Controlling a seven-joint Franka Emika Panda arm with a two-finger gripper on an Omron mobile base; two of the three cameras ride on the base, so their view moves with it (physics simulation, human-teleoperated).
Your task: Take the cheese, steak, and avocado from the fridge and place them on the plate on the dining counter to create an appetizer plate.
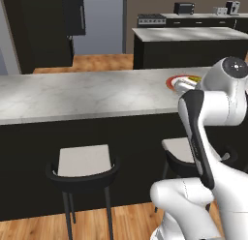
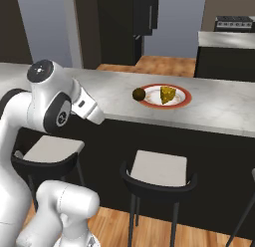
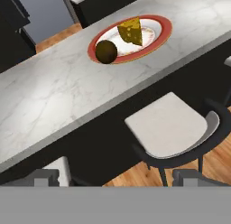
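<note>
On the dining counter [image 3: 54, 92] lies the plate [image 3: 155, 38] with its red-orange rim. The yellow cheese [image 3: 131, 31] wedge stands near the plate's middle. A dark olive-brown ball, the avocado [image 3: 106, 51], rests on the plate's left rim. From the right base view, the plate [image 2: 177, 101] holds the cheese [image 2: 168, 94] with the avocado [image 2: 139, 94] at its left edge. My gripper [image 3: 116, 179] is open with nothing between its fingers, held back from the counter's near edge above the stools. The arm hides part of the plate [image 1: 175, 82] in the left base view. The steak is out of view.
Black stools with grey seats [image 3: 167, 123] [image 1: 85, 161] [image 2: 157, 169] stand along the counter's near side, under my hand. A shorter island [image 1: 189, 43] stands beyond the counter, with a back counter carrying appliances [image 1: 184, 7]. Tall black cabinets [image 2: 119, 27] rise at the far side.
</note>
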